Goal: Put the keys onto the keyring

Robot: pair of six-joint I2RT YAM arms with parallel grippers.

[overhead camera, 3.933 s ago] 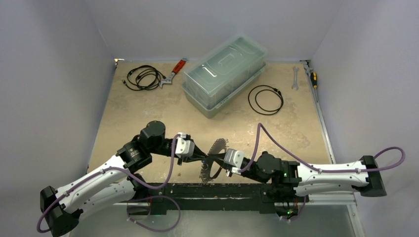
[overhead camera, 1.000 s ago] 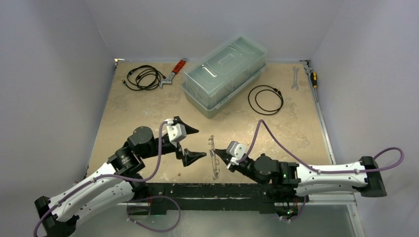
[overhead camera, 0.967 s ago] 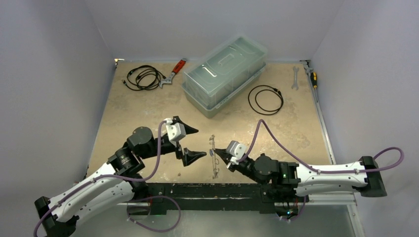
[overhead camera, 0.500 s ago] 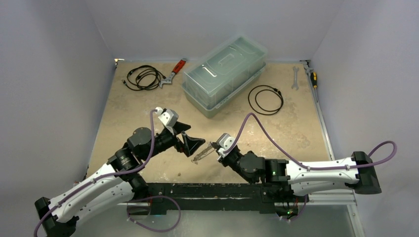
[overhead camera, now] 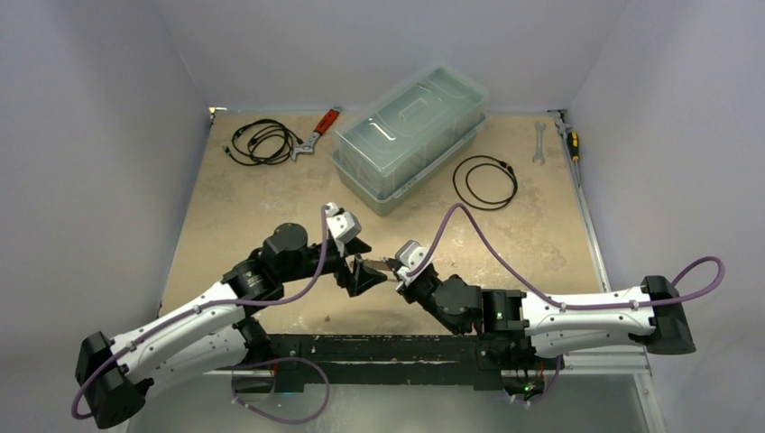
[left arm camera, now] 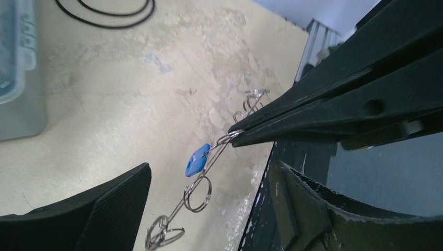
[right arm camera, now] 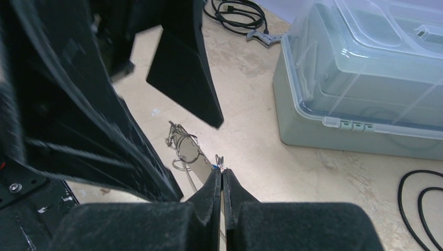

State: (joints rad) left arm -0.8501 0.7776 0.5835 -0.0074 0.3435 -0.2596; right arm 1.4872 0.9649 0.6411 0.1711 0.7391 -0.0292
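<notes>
In the left wrist view the keyring [left arm camera: 217,149] hangs in the air as a thin silvery wire seen edge-on. A blue-headed key [left arm camera: 197,159] and small metal rings [left arm camera: 197,193] sit along it. My right gripper [left arm camera: 233,137] comes in from the right and is shut on the wire's upper part. The right wrist view shows the same pinch, the right gripper [right arm camera: 222,171] closed on the wire with rings [right arm camera: 183,142] beyond it. My left gripper [left arm camera: 211,168] is open, one finger on each side of the hoop and not touching it. From above, the left gripper [overhead camera: 364,268] and right gripper [overhead camera: 391,265] meet tip to tip.
A clear lidded plastic box [overhead camera: 410,135] stands at the back. A black cable coil [overhead camera: 485,180] lies to its right, and a cable bundle [overhead camera: 262,142] and red-handled wrench [overhead camera: 320,131] to its left. A spanner [overhead camera: 539,142] and screwdriver [overhead camera: 570,140] lie far right.
The right gripper carried the keyring toward the back of the table. The left gripper swung right to meet it and now straddles the hoop, its jaws much wider.
</notes>
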